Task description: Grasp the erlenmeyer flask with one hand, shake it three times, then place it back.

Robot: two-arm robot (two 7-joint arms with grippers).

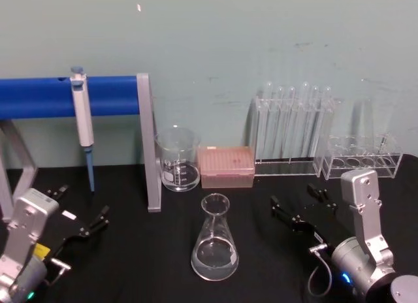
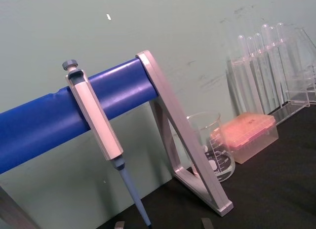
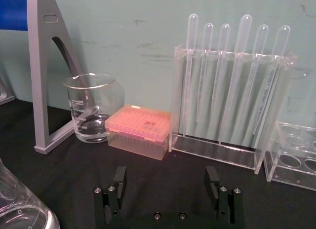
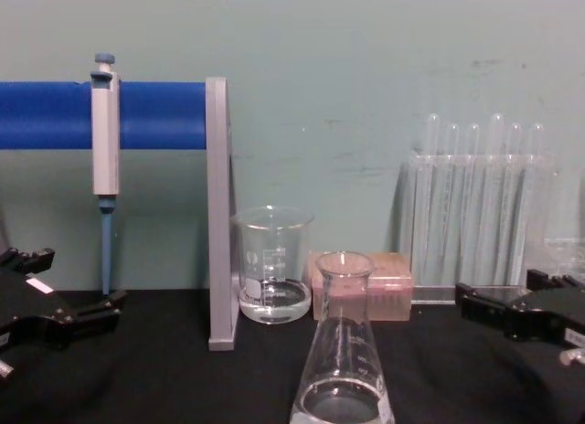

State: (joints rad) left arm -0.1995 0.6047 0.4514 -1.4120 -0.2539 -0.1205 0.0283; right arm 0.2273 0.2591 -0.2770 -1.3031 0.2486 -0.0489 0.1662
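Erlenmeyer flask (image 1: 214, 241): upright on the black counter (image 1: 150, 264), near its front edge at mid-width; empty-handed on both sides, touched by neither gripper. A little clear liquid lies in its base.
Left gripper (image 1: 81, 215): low over the counter's left side, well apart from the flask; fingers spread, grasping nothing.
Right gripper (image 1: 304, 208): low over the counter's right side, pointed toward the back edge; fingers (image 3: 120, 175) spread wide, released, nothing between them.
Beaker (image 1: 177, 158): behind the flask toward the back edge, upright, just beside the grey stand leg (image 1: 147, 143).
Pink tip box (image 1: 226, 166): just beside the beaker, on its right.
Test tube rack (image 1: 294, 130): at the back edge, right of the tip box, tubes upright.
Pipette (image 1: 83, 123): hanging from the blue bar (image 1: 39, 97), back left.
Empty clear rack (image 1: 358, 156): back right corner.
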